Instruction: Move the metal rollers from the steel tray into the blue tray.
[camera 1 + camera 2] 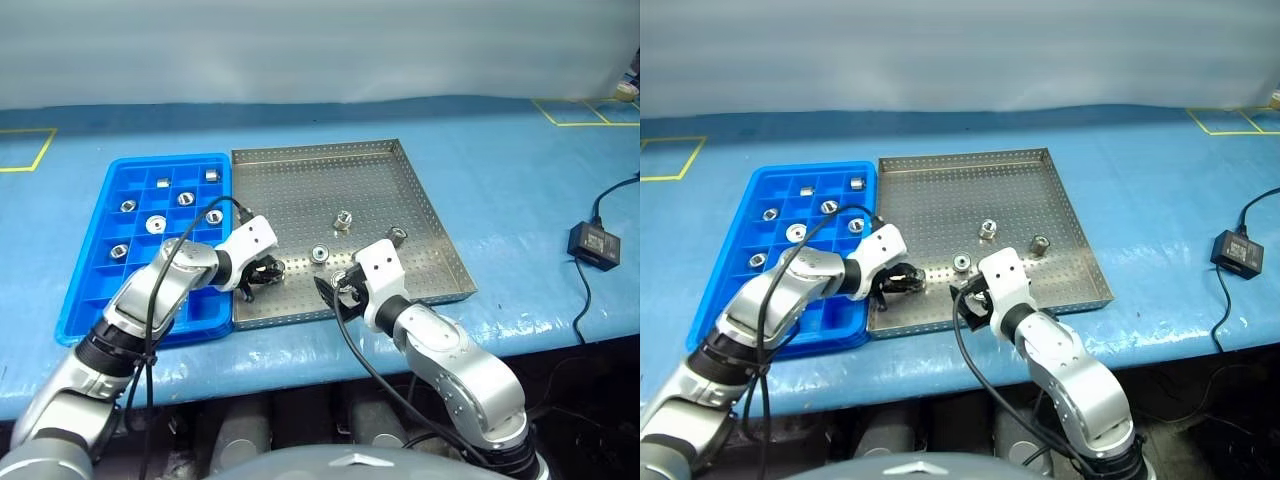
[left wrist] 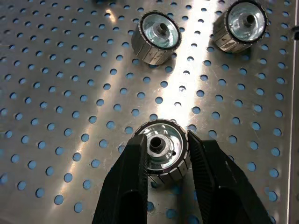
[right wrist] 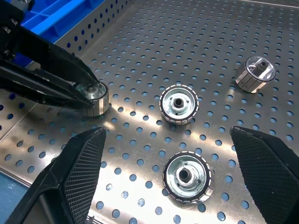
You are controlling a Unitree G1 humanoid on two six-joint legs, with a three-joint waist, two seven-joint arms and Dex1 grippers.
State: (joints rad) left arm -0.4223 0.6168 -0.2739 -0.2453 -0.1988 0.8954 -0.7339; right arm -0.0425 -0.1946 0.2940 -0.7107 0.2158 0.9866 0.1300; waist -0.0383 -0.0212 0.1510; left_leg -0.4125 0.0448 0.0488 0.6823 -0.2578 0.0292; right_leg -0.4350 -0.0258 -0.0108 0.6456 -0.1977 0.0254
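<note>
On the left of the desk, which is covered in a blue sheet, lies the blue tray, its grid of square compartments holding seven metal rollers, one to a compartment, in the upper rows; the near rows are partly hidden by the left arm. Touching its right edge lies the steel tray, with a perforated floor and a low rim. Near the steel tray's front left part the left gripper has its two black fingers pressed against the sides of one roller, which still rests on the perforated floor; the right wrist view shows the same pinch from the side. Further right on the tray floor, one roller stands just beyond the gripped one, another stands nearer the tray's middle, and a fourth lies tilted toward the right rim, all apart from each other. The right gripper hangs over the tray's front edge with its fingers spread wide and nothing between them, a roller on the floor just ahead of it. A black cable runs along each arm. On the desk well to the right lies a small black box with a cable. Yellow tape lines mark the sheet at the far left and far right, and a pale wall rises behind.
</note>
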